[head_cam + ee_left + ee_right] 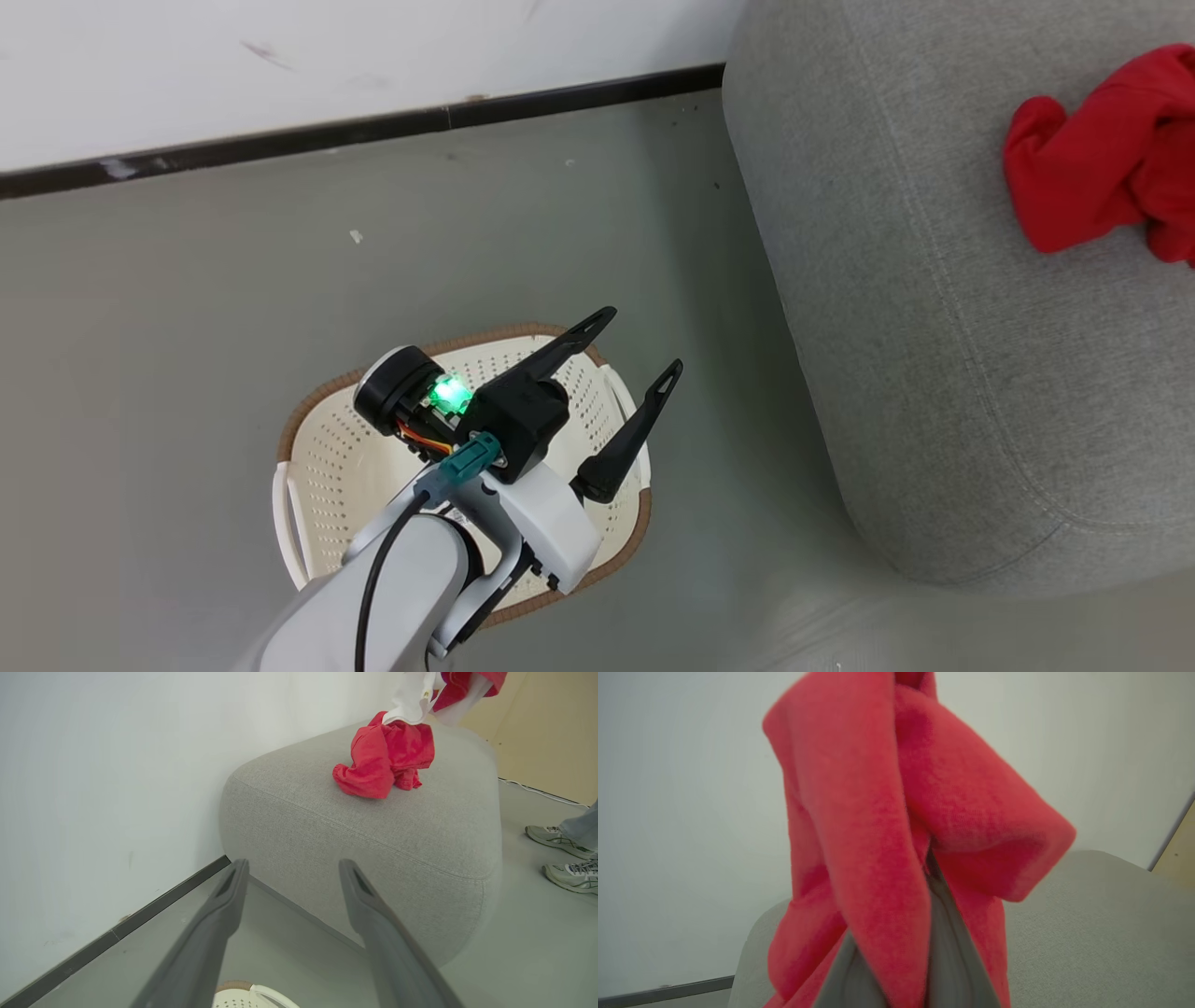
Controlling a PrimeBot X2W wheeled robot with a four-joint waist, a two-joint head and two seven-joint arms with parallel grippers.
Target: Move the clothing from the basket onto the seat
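The left gripper [640, 343] hangs over the oval cream-white perforated plastic basket [336, 467] with a brown woven-look rim, its two long dark fingers spread wide and holding nothing. The right gripper [931, 877] is pinched tight on a soft bright red fabric garment [859, 835] — the cloth drapes over and around both fingers, held up over the large grey woven-fabric upholstered seat [934, 327]. A second, crumpled red garment [1102, 159] lies on top of that seat, well apart from the basket on the floor — and a person's pale trainers [567, 877] stand on the floor near the seat.
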